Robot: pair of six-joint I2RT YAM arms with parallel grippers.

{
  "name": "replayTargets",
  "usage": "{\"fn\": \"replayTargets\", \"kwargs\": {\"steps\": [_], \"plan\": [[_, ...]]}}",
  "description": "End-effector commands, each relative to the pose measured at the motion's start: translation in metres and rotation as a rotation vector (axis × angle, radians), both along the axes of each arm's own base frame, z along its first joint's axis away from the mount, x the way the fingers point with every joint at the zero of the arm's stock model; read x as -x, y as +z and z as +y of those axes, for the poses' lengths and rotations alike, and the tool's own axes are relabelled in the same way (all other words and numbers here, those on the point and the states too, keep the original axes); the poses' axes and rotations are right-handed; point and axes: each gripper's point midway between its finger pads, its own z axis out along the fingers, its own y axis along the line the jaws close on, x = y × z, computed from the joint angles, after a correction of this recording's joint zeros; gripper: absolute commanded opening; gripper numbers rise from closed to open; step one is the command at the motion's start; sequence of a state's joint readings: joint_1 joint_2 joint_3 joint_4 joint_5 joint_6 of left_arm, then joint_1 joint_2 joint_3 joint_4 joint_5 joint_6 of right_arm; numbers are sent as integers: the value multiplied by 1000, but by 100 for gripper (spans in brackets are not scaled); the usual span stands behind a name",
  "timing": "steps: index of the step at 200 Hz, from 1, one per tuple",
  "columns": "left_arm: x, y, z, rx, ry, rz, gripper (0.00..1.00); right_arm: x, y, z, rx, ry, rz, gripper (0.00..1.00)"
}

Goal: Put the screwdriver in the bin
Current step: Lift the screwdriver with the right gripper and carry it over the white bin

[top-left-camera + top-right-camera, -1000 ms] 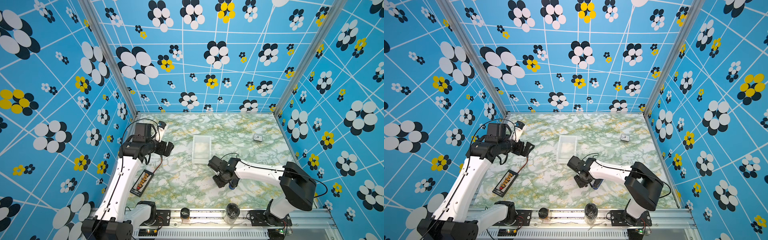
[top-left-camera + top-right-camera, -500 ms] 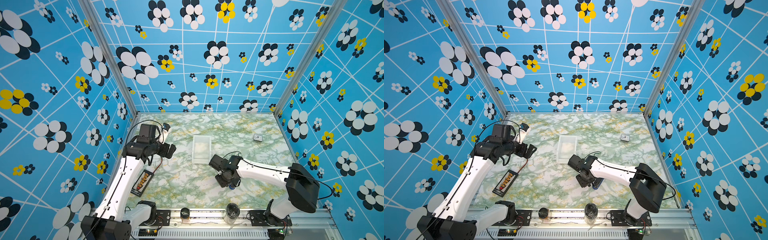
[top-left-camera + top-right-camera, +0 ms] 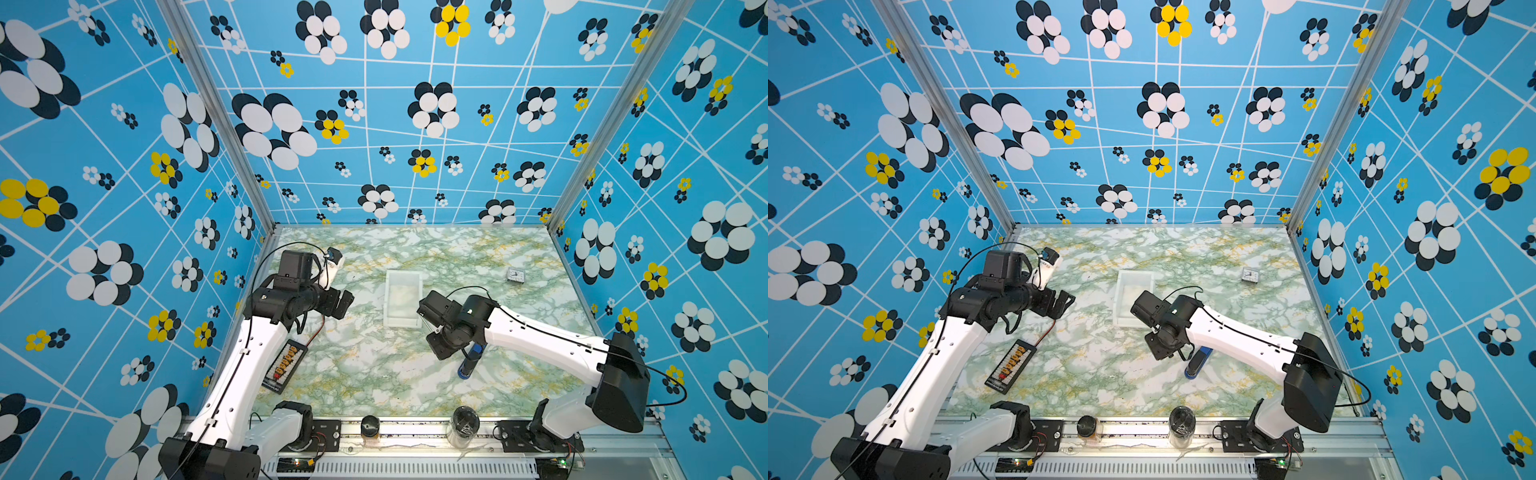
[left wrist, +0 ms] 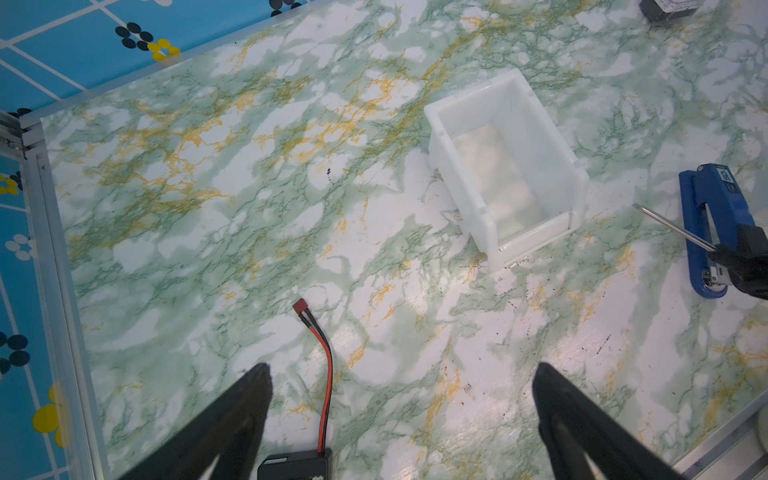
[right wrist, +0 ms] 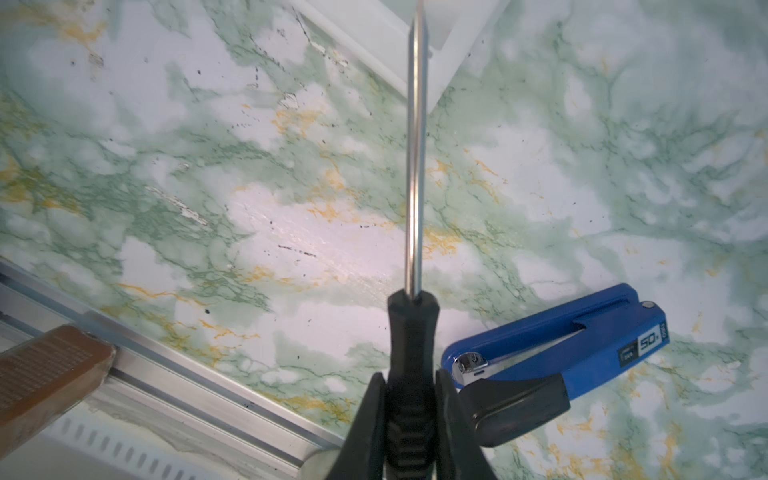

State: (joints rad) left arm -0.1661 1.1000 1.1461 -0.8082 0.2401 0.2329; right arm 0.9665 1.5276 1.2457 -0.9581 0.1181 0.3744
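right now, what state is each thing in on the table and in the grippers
screwdriver, gripped by its handle, off the table, tip near the bin's corner
bin, upright, empty
right gripper, shut on the screwdriver
left gripper, open, empty
stapler, lying on the table, not held
clock, lying face up
black board, flat on the table

A robotics lab test cell: two white robot arms bolted to an aluminium rail, a marble-patterned tabletop, enclosed by blue flower-printed panels on aluminium posts.
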Motion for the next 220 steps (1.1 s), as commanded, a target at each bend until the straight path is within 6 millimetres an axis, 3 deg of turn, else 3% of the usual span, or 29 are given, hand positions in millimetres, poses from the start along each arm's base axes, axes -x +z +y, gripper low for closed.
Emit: {"fn": "replayTargets", "kwargs": {"steps": [1, 48, 110, 115, 220], "plan": [[5, 1, -5, 13, -22, -6, 99, -9, 15, 7, -15, 2, -16, 19], [4, 11, -4, 15, -15, -30, 99, -44, 35, 31, -84, -7, -39, 19], [2, 19, -5, 27, -10, -46, 99, -81, 21, 51, -100, -13, -21, 19], [3, 19, -5, 28, -12, -47, 99, -88, 30, 57, -122, -13, -41, 19], [7, 17, -6, 41, -18, -50, 99, -133, -6, 78, -114, -57, 0, 19]]}}
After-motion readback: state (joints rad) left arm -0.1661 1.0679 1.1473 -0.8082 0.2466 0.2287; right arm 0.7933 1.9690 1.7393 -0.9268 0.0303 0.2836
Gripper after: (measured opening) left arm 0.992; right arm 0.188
